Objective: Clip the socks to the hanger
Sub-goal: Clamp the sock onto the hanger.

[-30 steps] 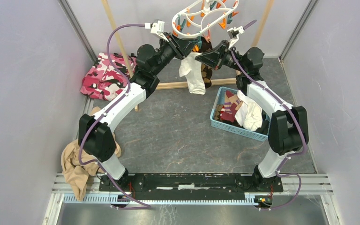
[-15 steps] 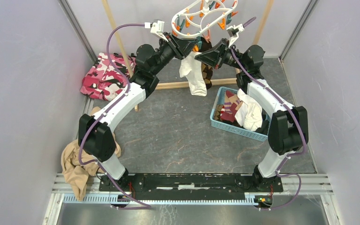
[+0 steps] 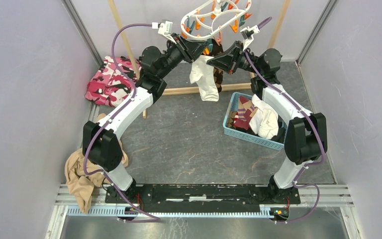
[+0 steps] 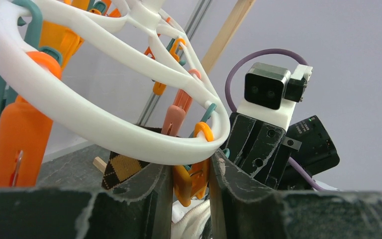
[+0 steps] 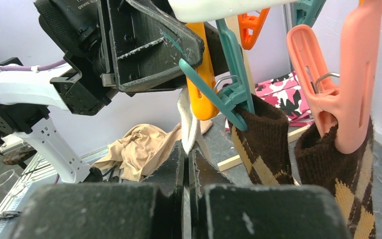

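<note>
no real change over last sec: left gripper (image 4: 191,165) part-closed, squeezing orange clothespin (image 4: 188,185); right gripper (image 5: 187,152) fully shut on white sock (image 5: 186,119) at cuff. clipping pending.

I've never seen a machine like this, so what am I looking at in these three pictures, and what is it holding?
These are two robot arms bolted to a grey table. One picture looks down from above; the other two come from cameras on each wrist. On the table lie a blue plastic basket of socks, a pink camouflage cloth and a tan garment. Above hangs a white plastic drying hanger. The left gripper squeezes an orange clothespin on it; the right gripper pinches a plain white sock.
</note>
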{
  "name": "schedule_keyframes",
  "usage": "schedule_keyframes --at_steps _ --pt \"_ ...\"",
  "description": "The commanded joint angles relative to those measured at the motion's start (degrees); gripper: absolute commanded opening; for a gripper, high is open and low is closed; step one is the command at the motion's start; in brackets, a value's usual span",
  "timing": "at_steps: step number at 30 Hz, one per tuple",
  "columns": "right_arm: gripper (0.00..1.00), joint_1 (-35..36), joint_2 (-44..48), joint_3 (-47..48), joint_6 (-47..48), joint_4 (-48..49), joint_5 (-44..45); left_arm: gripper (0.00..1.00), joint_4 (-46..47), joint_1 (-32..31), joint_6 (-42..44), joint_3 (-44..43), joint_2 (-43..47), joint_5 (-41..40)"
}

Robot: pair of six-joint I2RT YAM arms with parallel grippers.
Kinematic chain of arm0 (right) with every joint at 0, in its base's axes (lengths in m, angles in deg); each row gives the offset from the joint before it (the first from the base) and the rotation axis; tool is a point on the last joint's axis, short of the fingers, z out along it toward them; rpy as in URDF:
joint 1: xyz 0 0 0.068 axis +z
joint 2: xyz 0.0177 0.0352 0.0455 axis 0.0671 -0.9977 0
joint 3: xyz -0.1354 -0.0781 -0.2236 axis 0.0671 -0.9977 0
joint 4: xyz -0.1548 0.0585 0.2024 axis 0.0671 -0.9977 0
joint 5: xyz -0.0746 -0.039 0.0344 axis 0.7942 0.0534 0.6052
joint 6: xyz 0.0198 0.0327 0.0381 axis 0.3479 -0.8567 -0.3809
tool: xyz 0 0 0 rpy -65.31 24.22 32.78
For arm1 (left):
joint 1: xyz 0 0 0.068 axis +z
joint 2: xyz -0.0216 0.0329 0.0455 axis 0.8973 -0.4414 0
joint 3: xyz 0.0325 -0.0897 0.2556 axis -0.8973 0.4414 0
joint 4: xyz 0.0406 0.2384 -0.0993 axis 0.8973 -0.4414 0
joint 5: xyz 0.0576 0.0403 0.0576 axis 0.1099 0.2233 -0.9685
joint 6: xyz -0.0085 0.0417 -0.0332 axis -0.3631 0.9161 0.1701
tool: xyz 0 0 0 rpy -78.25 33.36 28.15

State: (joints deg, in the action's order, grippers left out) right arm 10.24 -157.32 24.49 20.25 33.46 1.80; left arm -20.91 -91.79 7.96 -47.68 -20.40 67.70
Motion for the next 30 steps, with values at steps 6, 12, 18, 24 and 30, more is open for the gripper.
schedule_keyframes --at_steps 6,12,18,24,30 --pt "0.0 -0.3 -1.5 4.2 -4.3 4.8 0.6 0.06 3.0 0.3 -1.7 -0.6 0.7 3.5" --pt "0.0 -0.3 -2.3 4.7 -4.3 2.4 1.3 0.06 3.3 0.3 -2.0 -0.7 0.5 3.9" --pt "0.0 -0.6 -2.1 4.4 -3.6 1.5 1.5 0.06 3.6 0.3 -2.3 -1.0 0.3 4.4" --pt "0.0 -1.0 -2.2 4.5 -6.2 4.0 1.6 0.06 4.1 0.3 -2.4 -1.2 -0.2 5.4" --pt "0.0 -1.4 -2.2 4.4 -7.4 3.9 2.0 0.06 4.4 0.4 -2.3 -1.6 -0.6 6.9"
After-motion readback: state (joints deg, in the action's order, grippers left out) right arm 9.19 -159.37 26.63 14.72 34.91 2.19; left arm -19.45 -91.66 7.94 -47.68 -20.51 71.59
